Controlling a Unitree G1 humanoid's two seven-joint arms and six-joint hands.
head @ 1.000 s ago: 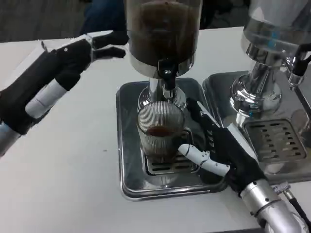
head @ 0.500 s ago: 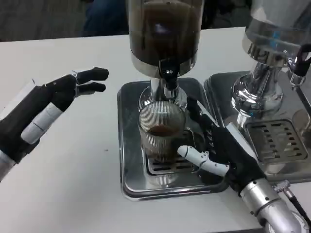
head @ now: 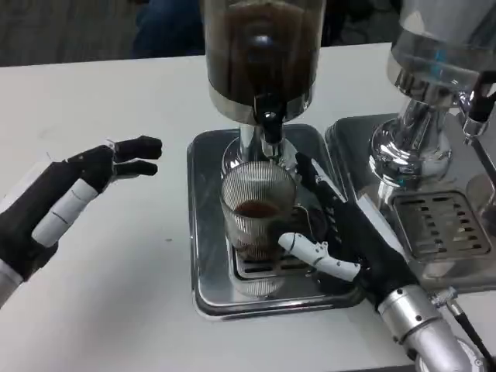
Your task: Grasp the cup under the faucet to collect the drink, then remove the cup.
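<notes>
A ribbed glass cup (head: pixel 256 215) stands on the grate of a steel drip tray (head: pixel 203 232), directly beneath the black faucet (head: pixel 270 124) of a tall drink dispenser (head: pixel 262 54) filled with dark liquid. The cup holds a shallow layer of dark drink at its bottom — well short of full — and no stream is clearly visible falling from the faucet.

The right robot hand (head: pixel 341 232) stands open around the cup's right side: one white finger curls across the front near the cup's base, while black fingers reach up behind it. The grip does not look closed on the cup, though any contact at the back is hidden. The left robot hand (head: pixel 74 194) hovers over the white table (head: pixel 116 310) well to the left of the tray, fingers apart and holding nothing.

A second dispenser (head: pixel 434 70) with its own tray stands to the right.

By this showing, the grasp is not yet made but collecting is partly done — the cup has yet to be lifted off the tray and taken away.
</notes>
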